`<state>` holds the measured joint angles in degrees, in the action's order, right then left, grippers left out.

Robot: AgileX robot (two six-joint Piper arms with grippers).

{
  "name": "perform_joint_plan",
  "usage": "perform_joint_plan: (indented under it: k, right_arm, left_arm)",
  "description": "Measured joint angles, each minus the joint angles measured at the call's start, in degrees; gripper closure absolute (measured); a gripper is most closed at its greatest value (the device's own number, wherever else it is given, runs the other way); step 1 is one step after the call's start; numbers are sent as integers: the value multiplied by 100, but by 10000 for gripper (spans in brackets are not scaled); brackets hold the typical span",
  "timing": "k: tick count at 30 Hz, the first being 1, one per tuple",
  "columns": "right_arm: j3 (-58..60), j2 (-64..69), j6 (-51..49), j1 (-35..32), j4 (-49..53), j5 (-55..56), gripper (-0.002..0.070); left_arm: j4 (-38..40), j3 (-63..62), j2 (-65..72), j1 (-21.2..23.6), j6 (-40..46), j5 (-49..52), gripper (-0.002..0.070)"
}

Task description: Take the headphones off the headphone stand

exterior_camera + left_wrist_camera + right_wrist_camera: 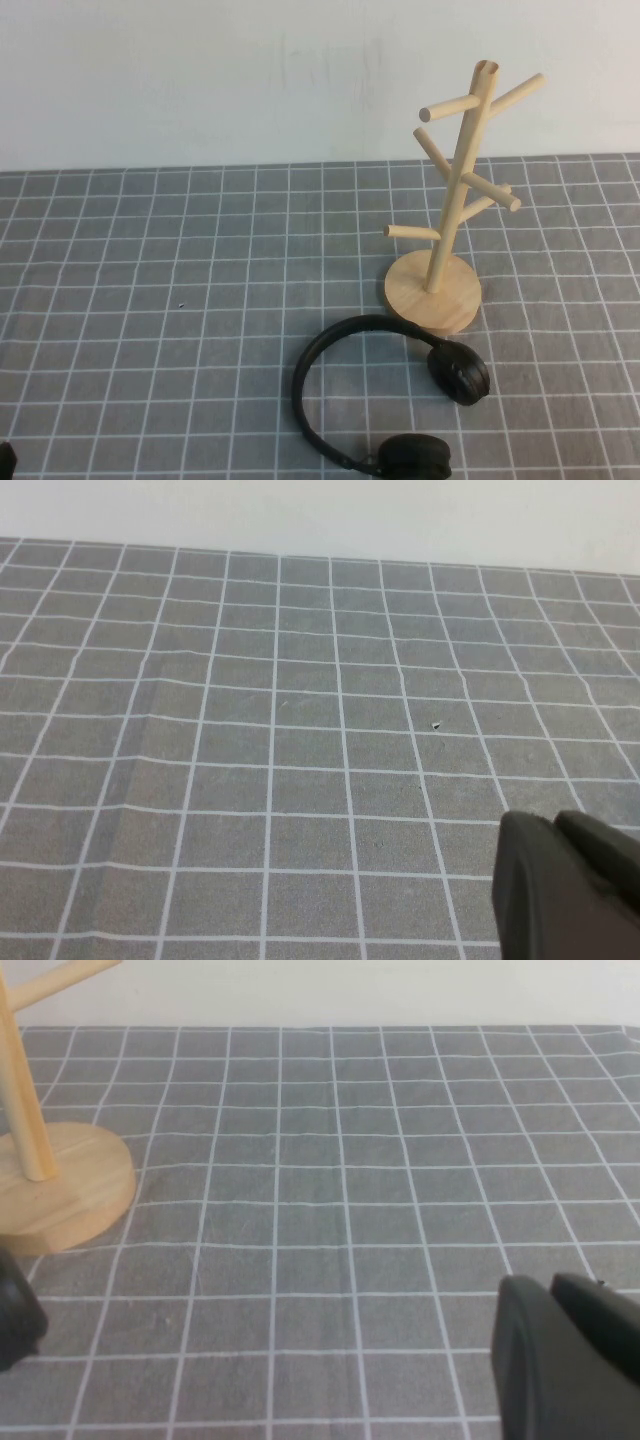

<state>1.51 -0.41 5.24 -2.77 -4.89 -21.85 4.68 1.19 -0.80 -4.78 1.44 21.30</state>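
The headphones (385,400) lay flat on the table (150,300), off the stand (450,215) & just in front of its base, one earcup near the disc. Left gripper (565,890) hung low over bare grid at the table's near-left corner, right gripper (565,1360) near the stand; jaws' state: closed and empty for both.

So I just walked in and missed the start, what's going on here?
Nothing is being handled right now. The headphones lie flat on the grid-patterned mat, just in front of the headphone stand, whose pegs are bare. The left gripper sits low at the near left edge, over bare mat; the right gripper hangs low to the right of the stand's base. Neither touches the headphones, so the removal looks done.
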Motion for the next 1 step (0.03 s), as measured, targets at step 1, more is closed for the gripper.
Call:
perform_joint_plan:
  k: [1]
  right_arm:
    - [0, 0, 0, 0, 0, 0, 683]
  left_arm:
    - [0, 0, 0, 0, 0, 0, 679]
